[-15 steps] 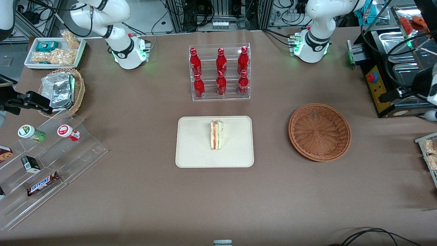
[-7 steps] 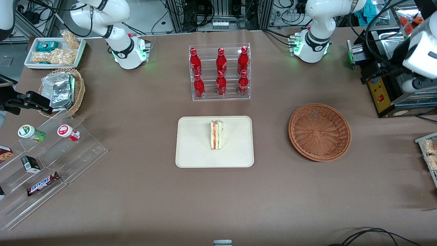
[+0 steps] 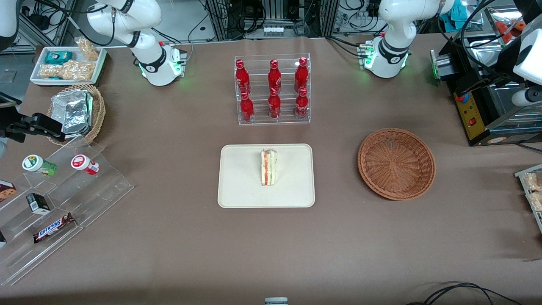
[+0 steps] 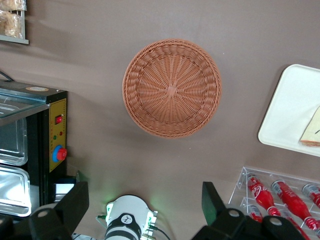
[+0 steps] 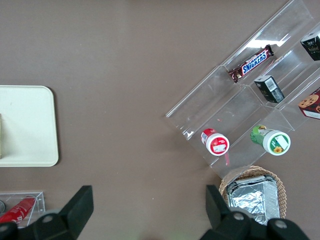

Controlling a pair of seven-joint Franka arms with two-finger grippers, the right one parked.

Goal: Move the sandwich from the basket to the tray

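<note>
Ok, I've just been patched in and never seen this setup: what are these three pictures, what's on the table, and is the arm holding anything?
Two white robot arms are bolted to a brown table. The wide picture looks at them from the front; the other two come from cameras on their wrists. The sandwich lies on the cream tray, mid-table. The reddish wicker basket sits toward the working arm's end and has nothing in it. A clear rack of red bottles stands farther from the front camera than the tray. The working arm's end effector is raised high above the basket, open, holding nothing.
</note>
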